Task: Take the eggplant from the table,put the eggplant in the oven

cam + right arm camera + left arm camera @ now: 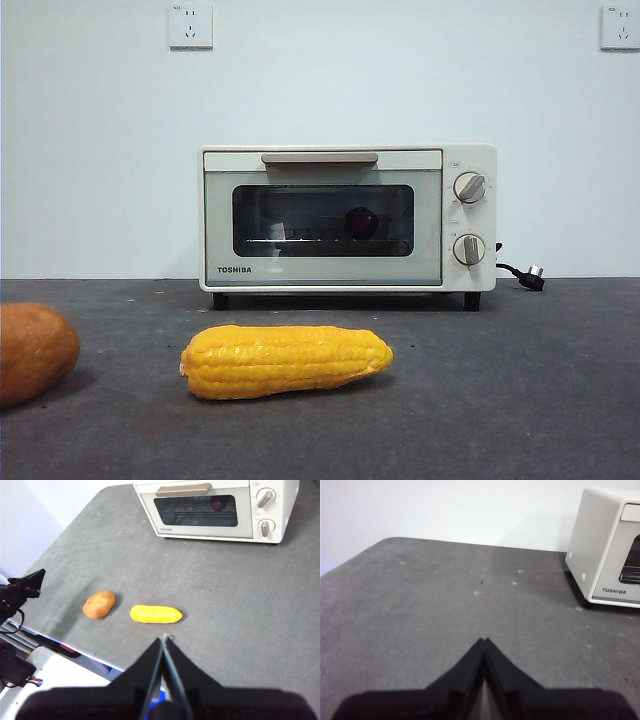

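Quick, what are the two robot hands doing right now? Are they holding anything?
Left gripper: closed, holding nothing, above the table.
Right gripper: closed, holding nothing, high above the corn.

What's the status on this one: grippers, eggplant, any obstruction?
Left gripper and right gripper both shut, empty, pulled back. Eggplant inside the oven, door closed. Corn cob lies before the oven, blocking nothing.

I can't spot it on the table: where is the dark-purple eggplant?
The glossy dark-purple eggplant sits inside the cream-white toaster oven, seen end-on through the closed glass door, toward the knob side, behind the yellow corn cob.
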Motion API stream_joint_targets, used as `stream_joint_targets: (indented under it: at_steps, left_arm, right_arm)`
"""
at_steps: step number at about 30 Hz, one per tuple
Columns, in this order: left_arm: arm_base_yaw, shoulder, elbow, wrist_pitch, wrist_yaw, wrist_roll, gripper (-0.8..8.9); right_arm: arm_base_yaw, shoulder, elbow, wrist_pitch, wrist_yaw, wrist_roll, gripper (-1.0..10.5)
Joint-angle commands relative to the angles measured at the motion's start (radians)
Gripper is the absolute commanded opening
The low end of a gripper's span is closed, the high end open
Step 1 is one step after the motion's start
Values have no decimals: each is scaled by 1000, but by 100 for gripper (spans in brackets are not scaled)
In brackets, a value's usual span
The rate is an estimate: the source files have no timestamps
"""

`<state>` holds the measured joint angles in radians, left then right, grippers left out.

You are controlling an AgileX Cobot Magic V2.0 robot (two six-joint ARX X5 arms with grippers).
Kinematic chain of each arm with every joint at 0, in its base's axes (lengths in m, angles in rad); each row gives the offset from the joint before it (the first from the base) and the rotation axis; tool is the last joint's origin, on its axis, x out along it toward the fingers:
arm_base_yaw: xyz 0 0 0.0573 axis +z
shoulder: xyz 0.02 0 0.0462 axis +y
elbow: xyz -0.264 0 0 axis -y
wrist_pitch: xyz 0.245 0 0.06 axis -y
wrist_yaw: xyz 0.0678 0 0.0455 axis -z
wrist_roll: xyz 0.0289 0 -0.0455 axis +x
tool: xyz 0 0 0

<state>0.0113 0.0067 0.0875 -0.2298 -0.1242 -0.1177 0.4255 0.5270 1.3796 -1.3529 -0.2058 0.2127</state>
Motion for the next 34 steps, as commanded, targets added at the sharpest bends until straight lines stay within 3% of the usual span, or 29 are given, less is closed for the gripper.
stream_joint_targets:
  at_steps: [1,10,34]
  left_arm:
    - [3,-3,-19,5,0,-23,-4]
    - [3,-3,-29,-96,0,-23,-4]
    - [3,9,-29,-95,27,-37,-4]
  right_arm:
    - [0,1,-6,-24,5,-8,1]
    - [0,1,-6,-24,5,-8,1]
    - [0,1,-6,-24,5,-8,1]
